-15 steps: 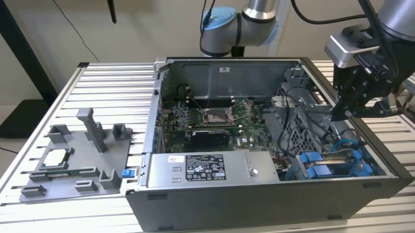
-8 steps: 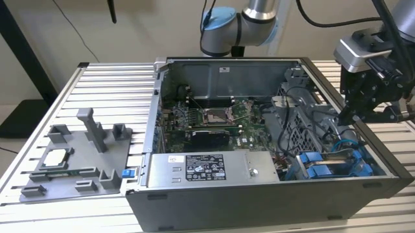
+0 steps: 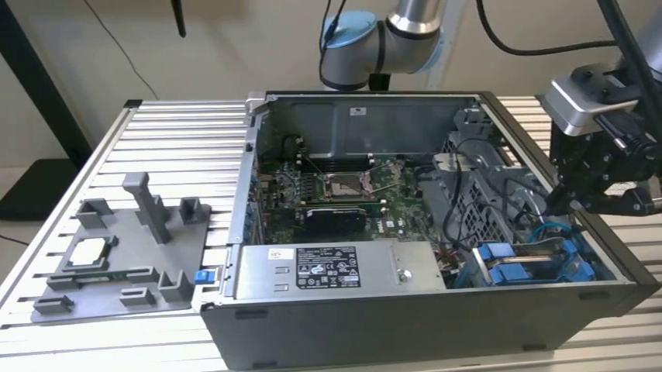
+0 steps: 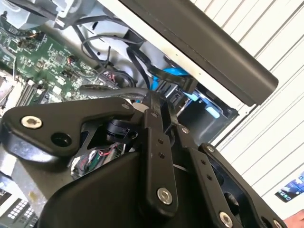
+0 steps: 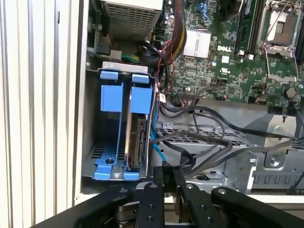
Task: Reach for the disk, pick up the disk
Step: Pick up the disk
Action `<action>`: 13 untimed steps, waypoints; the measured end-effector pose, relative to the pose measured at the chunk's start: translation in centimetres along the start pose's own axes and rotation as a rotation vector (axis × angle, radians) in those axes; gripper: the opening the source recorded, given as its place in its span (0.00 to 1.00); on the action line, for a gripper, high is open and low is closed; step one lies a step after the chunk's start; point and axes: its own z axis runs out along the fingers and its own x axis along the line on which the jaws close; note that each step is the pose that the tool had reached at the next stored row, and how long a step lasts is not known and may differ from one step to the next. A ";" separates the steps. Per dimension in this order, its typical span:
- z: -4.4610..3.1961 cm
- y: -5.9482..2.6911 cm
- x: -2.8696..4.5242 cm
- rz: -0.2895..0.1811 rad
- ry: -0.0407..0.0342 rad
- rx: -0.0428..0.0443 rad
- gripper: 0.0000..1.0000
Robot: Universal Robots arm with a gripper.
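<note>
Disk (image 5: pixel 137 142) stands on edge in a blue carrier (image 5: pixel 141 99) inside the drive bay (image 5: pixel 90 142), at about four o'clock of the open computer case (image 3: pixel 414 325) in the exterior view. The gripper (image 5: pixel 170 172) hovers over the case's three o'clock wall, near the bay but apart from the disk; its jaws seem pressed together with nothing between them. Farther in lies the green circuit board (image 3: pixel 342 190), and the arm (image 3: pixel 352 58) rises at twelve o'clock.

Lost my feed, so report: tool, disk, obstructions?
Tool shut, empty, hovering at drive bay. Disk seated on edge in bay, untouched. Black cables run alongside.
</note>
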 end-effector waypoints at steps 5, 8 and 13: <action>0.24 0.10 0.55 0.011 0.0046 0.0017 0.00; 0.40 0.14 0.61 0.028 0.0075 -0.0012 0.00; 0.48 0.13 0.85 0.050 0.0106 -0.0384 0.00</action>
